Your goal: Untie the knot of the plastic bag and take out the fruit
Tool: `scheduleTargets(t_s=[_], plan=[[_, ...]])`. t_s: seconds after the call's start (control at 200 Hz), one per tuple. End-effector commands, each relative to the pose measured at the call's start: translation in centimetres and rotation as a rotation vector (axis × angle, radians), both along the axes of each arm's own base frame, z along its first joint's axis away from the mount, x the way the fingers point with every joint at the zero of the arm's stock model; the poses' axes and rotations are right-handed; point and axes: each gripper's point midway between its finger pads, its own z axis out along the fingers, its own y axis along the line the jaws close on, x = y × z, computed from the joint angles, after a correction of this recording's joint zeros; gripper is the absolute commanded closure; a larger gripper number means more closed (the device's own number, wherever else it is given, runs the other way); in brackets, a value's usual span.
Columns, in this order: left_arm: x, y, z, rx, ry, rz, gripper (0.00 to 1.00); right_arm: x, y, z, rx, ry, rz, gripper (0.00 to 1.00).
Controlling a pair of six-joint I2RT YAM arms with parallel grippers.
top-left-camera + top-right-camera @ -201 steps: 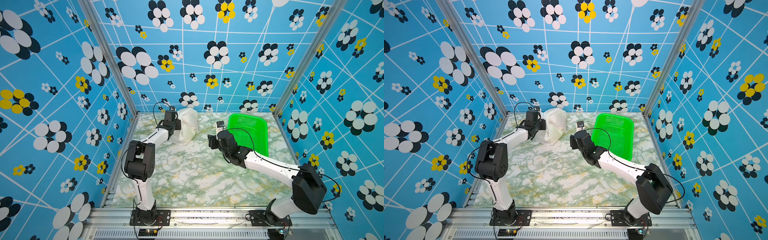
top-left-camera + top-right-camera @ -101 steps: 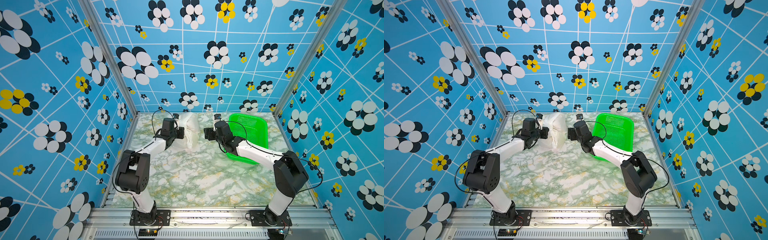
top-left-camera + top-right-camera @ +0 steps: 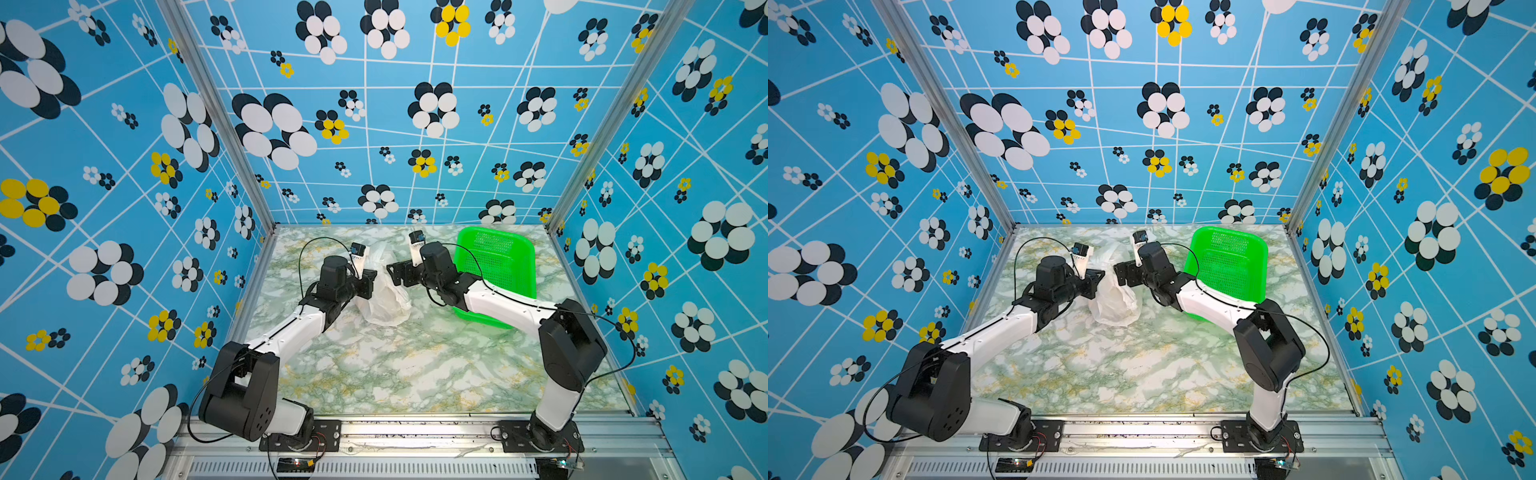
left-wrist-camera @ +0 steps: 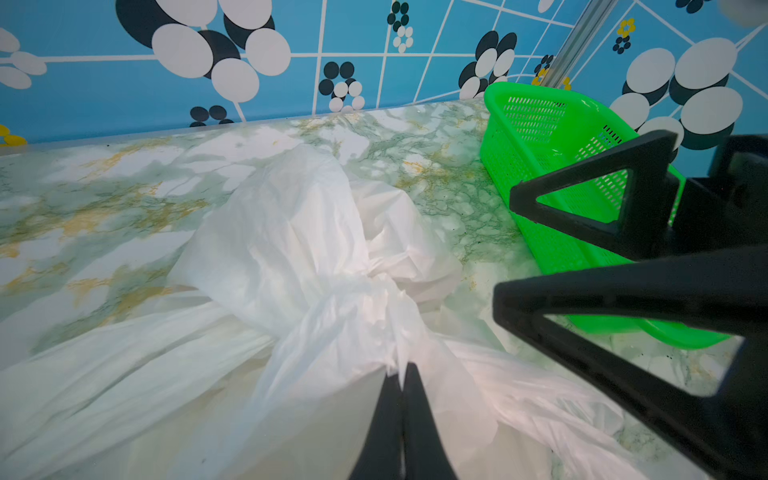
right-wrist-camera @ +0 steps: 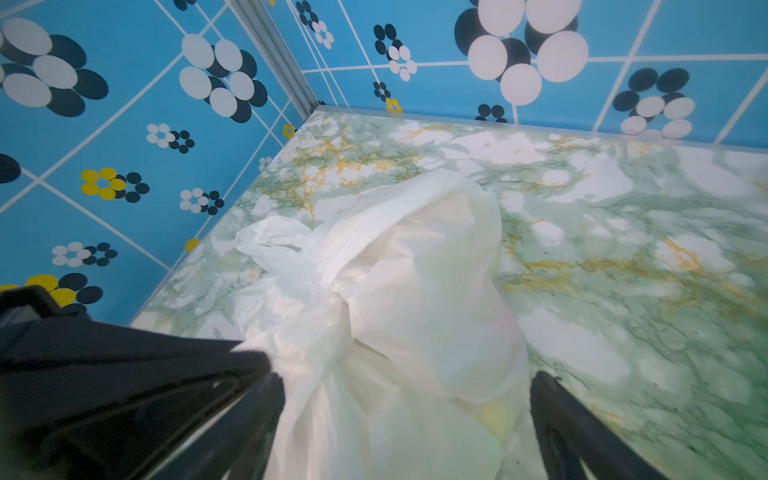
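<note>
The white plastic bag [image 3: 384,299] lies on the marble table between the two arms, in both top views [image 3: 1115,301]. My left gripper [image 4: 401,372] is shut on a pinch of the bag's film just below the knot [image 4: 353,291], a twisted bunch at the bag's top. My right gripper [image 5: 407,390] is open, and the bag's bulging body sits between its spread fingers [image 5: 548,399]. From above, both grippers [image 3: 373,276] [image 3: 391,271] meet at the bag's top from opposite sides. The fruit is hidden inside; only a faint yellow tint [image 5: 494,415] shows through the film.
A green mesh basket [image 3: 498,266] stands at the back right, right behind my right arm, and shows again in the left wrist view [image 4: 536,124]. The blue patterned walls close in the table on three sides.
The left gripper closed on the bag and drew it forward from the back wall. The right gripper swung left from beside the basket to the bag and opened wide.
</note>
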Motion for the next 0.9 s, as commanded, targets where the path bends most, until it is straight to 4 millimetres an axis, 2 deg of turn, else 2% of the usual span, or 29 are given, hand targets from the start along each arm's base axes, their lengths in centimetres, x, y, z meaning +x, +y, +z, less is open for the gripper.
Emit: scheduleTargets(t_s=[0.0,0.115,0.215,0.235,0.25,0.42,0.46,0.49,0.505,0.51,0.515,0.525,0.535,0.54,0.55,0.64,0.645,0.665,0.81,0.895], plan=[[-0.3,-0.5,1.3,-0.003,-0.065,-0.029,1.0,1.4,1.0,-0.9,-0.023,0.012,0.015,0.07],[-0.1,-0.4,1.2,0.003,-0.064,-0.026,1.0,2.6,2.5,-2.0,-0.018,0.052,0.021,0.12],[-0.1,-0.5,0.8,0.007,-0.052,-0.028,1.0,3.7,2.8,-2.7,-0.029,0.062,0.001,0.18],[-0.1,-0.5,0.8,0.008,-0.05,-0.027,1.0,3.8,2.8,-3.4,-0.038,0.072,0.001,0.21],[-0.1,-0.5,0.7,0.009,-0.052,-0.026,1.0,4.2,3.2,-2.2,-0.019,0.051,0.0,0.23],[-0.1,-0.2,0.9,0.013,-0.062,-0.014,1.0,5.1,4.2,-2.6,0.014,0.069,-0.003,0.4],[-0.1,-0.2,1.0,0.014,-0.063,-0.012,1.0,5.3,4.1,-2.7,0.015,0.07,-0.012,0.47],[-0.1,-0.1,1.0,0.016,-0.065,-0.009,1.0,5.5,3.9,-2.7,0.012,0.069,-0.028,0.59],[-0.1,-0.1,1.0,0.017,-0.065,-0.008,1.0,5.7,3.7,-2.8,0.007,0.069,-0.042,0.69],[-0.1,0.0,1.0,0.017,-0.066,-0.006,1.0,5.7,3.6,-2.8,0.005,0.069,-0.047,0.75],[-0.1,0.0,1.0,0.017,-0.067,-0.005,1.0,5.7,3.6,-2.8,0.003,0.069,-0.051,0.75],[-0.1,0.0,0.9,0.019,-0.067,-0.005,1.0,5.8,3.4,-2.9,-0.001,0.067,-0.062,0.85],[-0.1,0.0,0.9,0.02,-0.067,-0.004,1.0,5.9,3.2,-2.9,-0.007,0.066,-0.075,0.88],[-0.1,0.0,0.9,0.021,-0.067,-0.002,1.0,5.9,3.1,-2.9,-0.008,0.066,-0.08,0.95],[-0.1,0.1,0.9,0.022,-0.068,0.001,1.0,6.1,2.8,-2.9,-0.012,0.062,-0.095,1.0],[-0.2,0.6,0.6,0.035,-0.071,0.025,1.0,6.9,-0.1,-2.4,-0.012,0.026,-0.216,1.0],[-0.2,0.6,0.7,0.036,-0.073,0.026,1.0,6.7,-0.4,-3.0,-0.021,0.033,-0.222,1.0],[-0.2,0.8,0.7,0.04,-0.074,0.035,1.0,6.6,-1.2,-3.4,-0.017,0.034,-0.241,1.0],[0.3,2.2,0.8,0.046,-0.067,0.105,1.0,6.0,-6.6,-1.6,0.037,-0.033,-0.363,1.0],[0.4,2.7,0.9,0.032,-0.064,0.118,1.0,5.1,-8.7,-0.9,0.015,-0.069,-0.407,1.0]])
